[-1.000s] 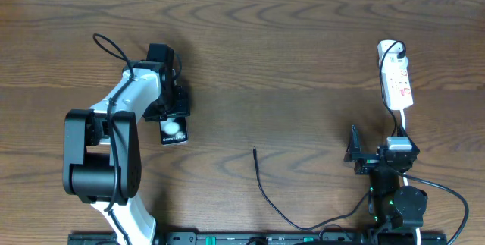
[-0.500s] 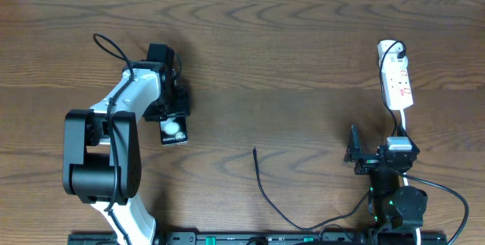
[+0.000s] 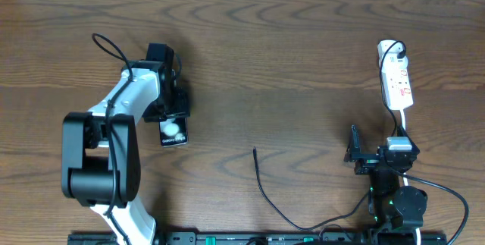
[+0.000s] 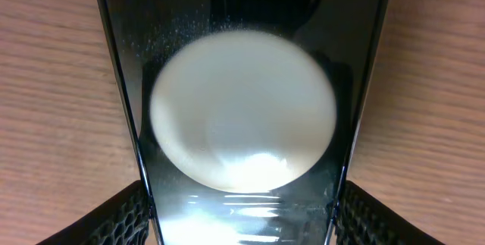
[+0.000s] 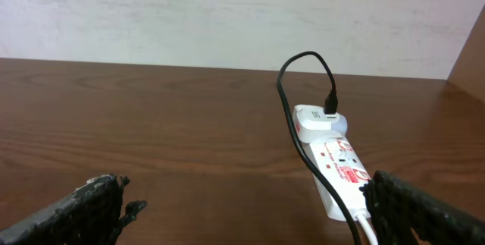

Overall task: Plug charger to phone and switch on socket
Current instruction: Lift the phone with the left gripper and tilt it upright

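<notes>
The phone (image 3: 173, 131), a black slab with a white round patch, is held just off the table at the left. It fills the left wrist view (image 4: 242, 112). My left gripper (image 3: 173, 116) is over its far end, shut on it with fingers (image 4: 114, 215) against both long edges. The charger (image 3: 261, 188), a thin black cable, lies loose at centre front with its plug tip pointing away. The socket (image 3: 395, 78), a white power strip, lies at the right and shows in the right wrist view (image 5: 337, 165). My right gripper (image 3: 377, 152) sits just in front of it, open and empty (image 5: 250, 215).
A white adapter (image 5: 318, 120) with a black lead sits in the socket's far end. The socket's white cord (image 3: 403, 127) runs back beside my right arm. The table's far edge meets a pale wall (image 5: 227, 10).
The left arm's elbow has shifted very slightly to the left. The phone has just begun to rise; the charger and the right arm have not moved.
</notes>
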`<move>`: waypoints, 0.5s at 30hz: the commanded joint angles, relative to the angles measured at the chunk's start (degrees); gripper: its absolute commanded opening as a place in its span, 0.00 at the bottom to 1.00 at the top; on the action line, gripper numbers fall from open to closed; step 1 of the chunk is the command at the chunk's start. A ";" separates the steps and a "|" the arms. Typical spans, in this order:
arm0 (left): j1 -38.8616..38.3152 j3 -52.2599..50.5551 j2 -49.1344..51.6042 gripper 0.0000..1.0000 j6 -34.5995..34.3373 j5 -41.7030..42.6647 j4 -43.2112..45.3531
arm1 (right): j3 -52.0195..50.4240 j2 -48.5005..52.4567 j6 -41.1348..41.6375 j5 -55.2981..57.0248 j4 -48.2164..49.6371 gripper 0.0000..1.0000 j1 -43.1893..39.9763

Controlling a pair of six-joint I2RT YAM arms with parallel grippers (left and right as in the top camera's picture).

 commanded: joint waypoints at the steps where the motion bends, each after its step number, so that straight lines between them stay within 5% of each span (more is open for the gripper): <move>1: 0.20 0.68 -3.48 0.07 0.11 -0.48 -0.37 | -0.09 -0.37 0.59 0.26 -0.26 0.99 0.66; 8: 0.20 0.68 -5.44 0.07 0.07 2.34 -0.76 | -0.07 -0.35 0.59 0.26 -0.26 0.99 0.66; 15: 0.20 0.68 -6.78 0.08 0.07 18.56 -0.76 | -0.07 -0.35 0.57 0.26 -0.26 0.99 0.66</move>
